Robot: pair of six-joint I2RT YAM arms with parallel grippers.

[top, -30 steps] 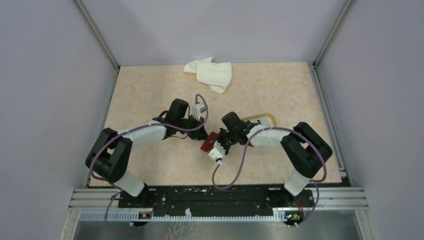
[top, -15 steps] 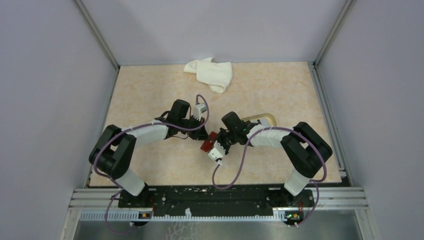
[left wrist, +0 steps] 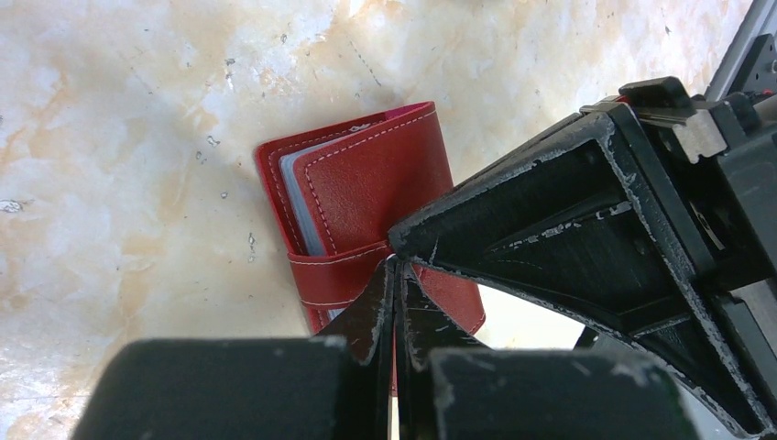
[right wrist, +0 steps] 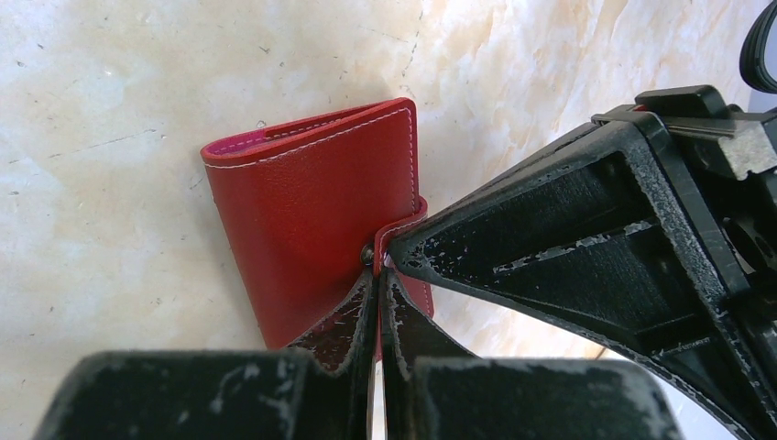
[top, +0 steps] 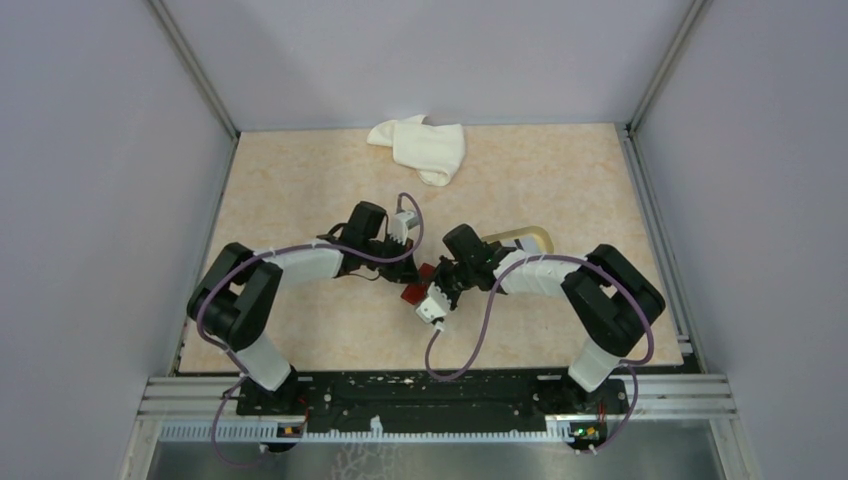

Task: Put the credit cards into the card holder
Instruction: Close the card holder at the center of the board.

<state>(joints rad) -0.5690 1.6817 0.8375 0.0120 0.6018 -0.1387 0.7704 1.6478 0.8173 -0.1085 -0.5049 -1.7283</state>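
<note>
The dark red card holder [top: 410, 294] lies folded on the table between both arms, and it is also in the left wrist view [left wrist: 366, 183] and the right wrist view [right wrist: 302, 220]. Pale card edges [left wrist: 296, 206] show inside its open side. Its snap tab [left wrist: 334, 266] wraps across the cover. My left gripper [left wrist: 395, 266] is shut, its tips resting on that tab. My right gripper [right wrist: 377, 270] is shut too, with its tips at the snap stud [right wrist: 367, 253]. The two grippers meet tip to tip over the holder [top: 418, 278].
A beige tray [top: 527, 236] sits just behind the right wrist, partly hidden by it. At the far edge, near the back wall, lies a crumpled white cloth [top: 422, 148]. Side rails border the marbled tabletop [top: 300, 180].
My left arm has come down slightly toward the card holder and its jaws have stayed shut. The right arm and the holder have stayed put.
</note>
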